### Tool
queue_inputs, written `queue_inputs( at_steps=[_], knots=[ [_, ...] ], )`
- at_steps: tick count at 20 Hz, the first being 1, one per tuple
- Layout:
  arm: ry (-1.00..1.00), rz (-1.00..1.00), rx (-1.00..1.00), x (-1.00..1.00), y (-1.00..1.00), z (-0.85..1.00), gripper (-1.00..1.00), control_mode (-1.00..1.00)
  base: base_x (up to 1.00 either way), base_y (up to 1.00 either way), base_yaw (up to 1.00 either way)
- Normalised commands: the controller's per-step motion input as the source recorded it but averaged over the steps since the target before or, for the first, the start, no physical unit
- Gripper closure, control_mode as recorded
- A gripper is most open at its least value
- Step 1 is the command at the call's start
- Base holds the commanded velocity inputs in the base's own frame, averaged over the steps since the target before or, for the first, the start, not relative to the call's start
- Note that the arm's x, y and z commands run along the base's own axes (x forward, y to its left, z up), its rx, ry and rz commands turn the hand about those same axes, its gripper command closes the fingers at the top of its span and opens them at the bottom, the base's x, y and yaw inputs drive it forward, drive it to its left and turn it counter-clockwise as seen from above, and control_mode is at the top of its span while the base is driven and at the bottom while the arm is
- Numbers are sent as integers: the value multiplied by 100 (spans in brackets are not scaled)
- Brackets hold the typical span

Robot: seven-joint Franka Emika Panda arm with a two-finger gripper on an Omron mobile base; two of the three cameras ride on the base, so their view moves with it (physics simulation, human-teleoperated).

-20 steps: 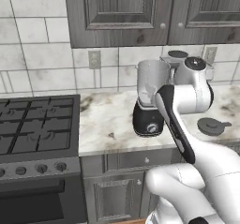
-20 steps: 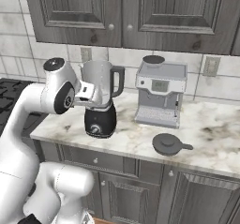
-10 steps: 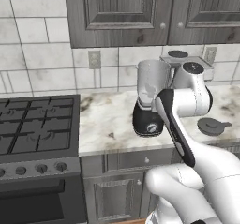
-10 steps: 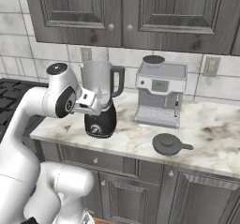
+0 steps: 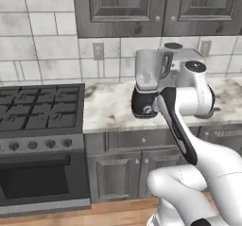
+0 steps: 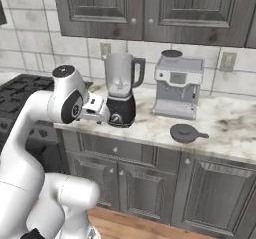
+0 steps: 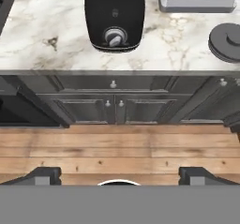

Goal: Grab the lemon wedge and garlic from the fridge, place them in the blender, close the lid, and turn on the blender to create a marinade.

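Trouble could be brewed right at the counter edge: the blender [image 6: 120, 90] is standing near the front lip of the marble counter [image 6: 220, 120], and the wrist is seen just beside its black base in the right base view, so a careless swing of the arm could knock the jar or shove the whole unit. Nothing is carried, so a reach for the silver knob [image 7: 114, 37] now would be judged premature, with no lemon wedge or garlic seen in the clear jar. The lid [image 6: 185, 132] is lying on the counter, right of the blender and in front of the coffee machine [image 6: 177, 85]. The gripper [image 7: 119, 174] is spread fully wide, its fingertips [image 7: 47, 174] touching nothing, aimed down over cabinet doors and wooden floor.
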Motion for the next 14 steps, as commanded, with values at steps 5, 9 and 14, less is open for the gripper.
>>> queue_inputs(
  at_steps=[5,9,14],
  knots=[
    [0,0,0,0,0,0,-100,100,-92,46,39],
    [0,0,0,0,0,0,-100,100,-45,91,65],
    [0,0,0,0,0,0,-100,100,-2,100,67]
  ],
)
